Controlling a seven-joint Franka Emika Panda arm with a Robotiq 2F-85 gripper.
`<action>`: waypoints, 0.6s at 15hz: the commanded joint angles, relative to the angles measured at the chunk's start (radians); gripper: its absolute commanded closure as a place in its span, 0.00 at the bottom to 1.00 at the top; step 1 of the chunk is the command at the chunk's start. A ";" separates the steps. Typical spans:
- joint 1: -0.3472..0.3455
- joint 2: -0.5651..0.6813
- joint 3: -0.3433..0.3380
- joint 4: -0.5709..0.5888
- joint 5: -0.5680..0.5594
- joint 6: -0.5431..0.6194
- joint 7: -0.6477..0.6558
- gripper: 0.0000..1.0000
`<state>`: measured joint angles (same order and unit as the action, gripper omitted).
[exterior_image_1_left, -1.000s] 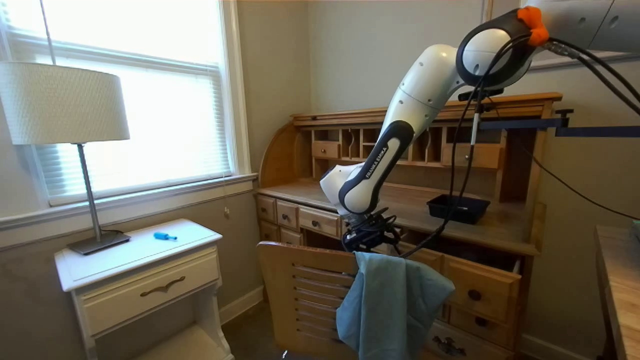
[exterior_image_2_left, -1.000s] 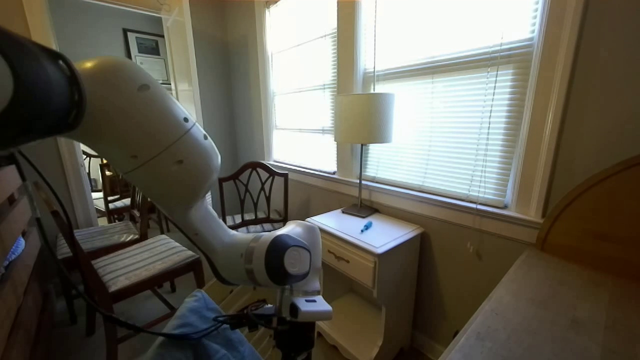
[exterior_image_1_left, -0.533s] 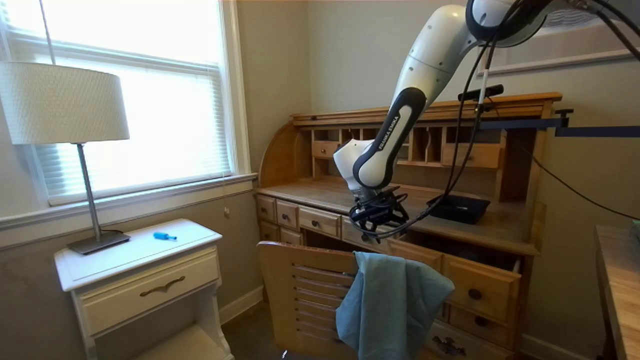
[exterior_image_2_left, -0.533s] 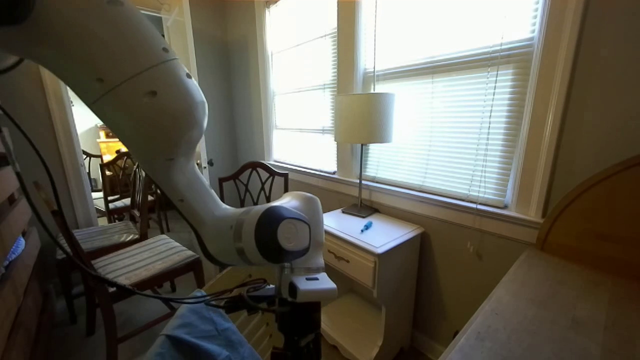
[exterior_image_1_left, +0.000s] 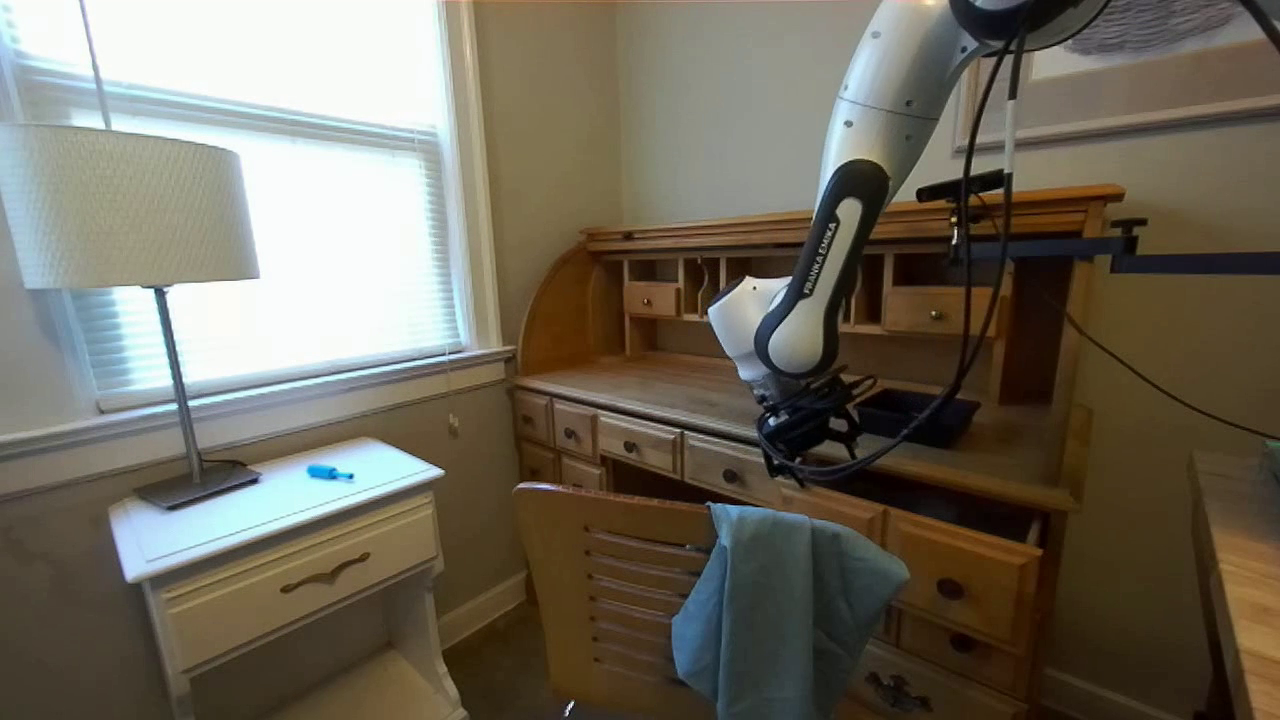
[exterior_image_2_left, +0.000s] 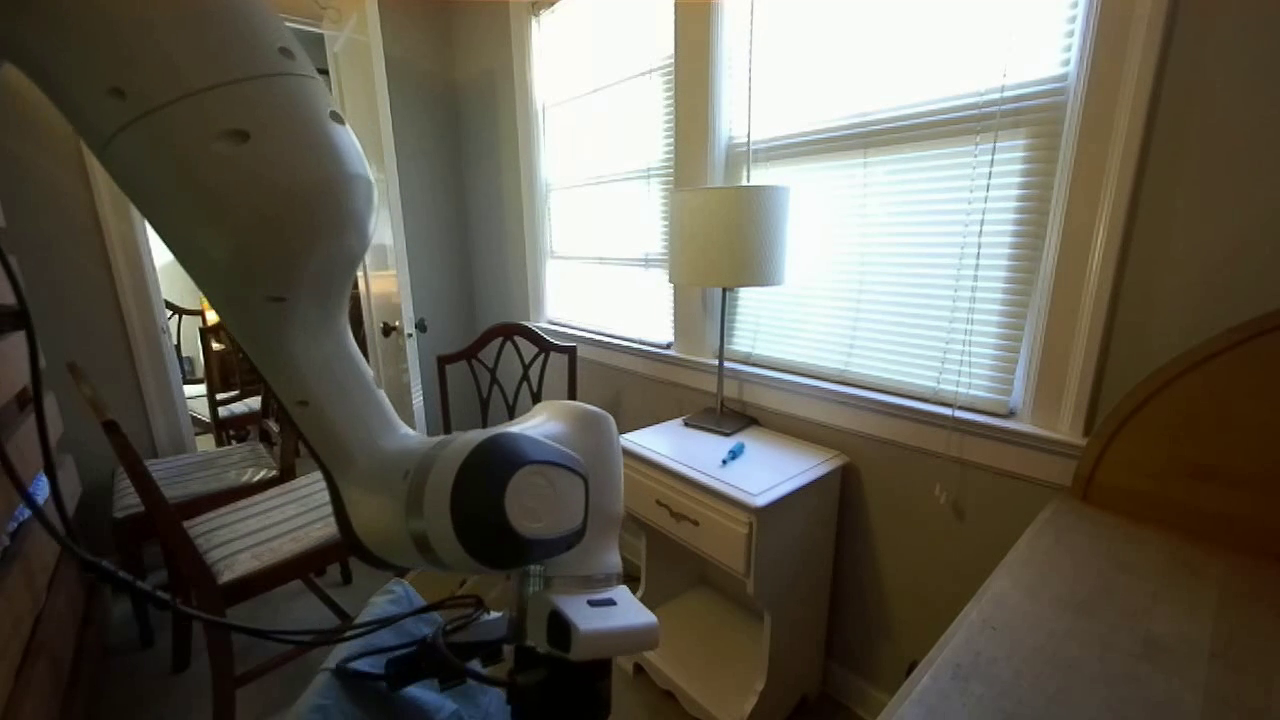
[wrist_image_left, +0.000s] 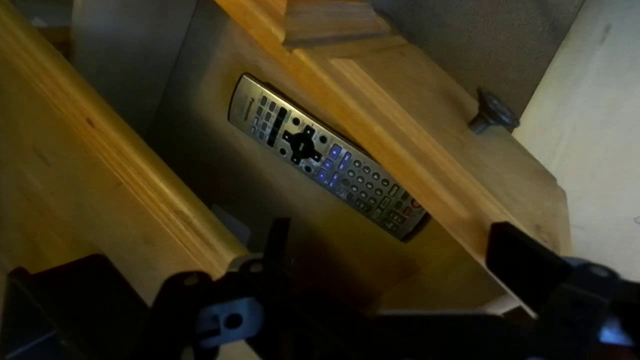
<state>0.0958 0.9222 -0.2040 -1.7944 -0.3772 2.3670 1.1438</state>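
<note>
Remote control lies mid-frame in the wrist view, visible to me because the desk drawer stands pulled out; lower down, the gripper hangs spread, pinching nothing.

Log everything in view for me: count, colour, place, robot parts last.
desk: 1, brown, in the corner
open drawer: 1, brown, in the desk
remote control: 1, silver-grey, in the open drawer
tray: 1, black, on the desk
slatted chair: 1, brown, before the desk
cloth: 1, blue, draped over the slatted chair
side table: 1, white, near the desk
small item, identity unclear: 1, blue, on the side table
lamp: 1, white shade, on the side table
windows: 2, white, behind the lamp
dark chairs: at least 3, brown, left in an exterior view
framed picture: 1, grey, partly above the desk
tabletop: 1, brown, right edge of an exterior view
gripper: 1, black, jaws apart over the open drawer, empty
arm: 1, white and black, above the gripper
</note>
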 joint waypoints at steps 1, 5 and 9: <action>0.038 -0.042 -0.060 -0.144 -0.067 0.196 -0.110 0.00; 0.106 -0.044 -0.158 -0.260 -0.110 0.449 -0.223 0.00; 0.215 -0.101 -0.325 -0.389 -0.079 0.633 -0.352 0.00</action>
<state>0.2427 0.9012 -0.4276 -2.0617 -0.4657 2.9141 0.8758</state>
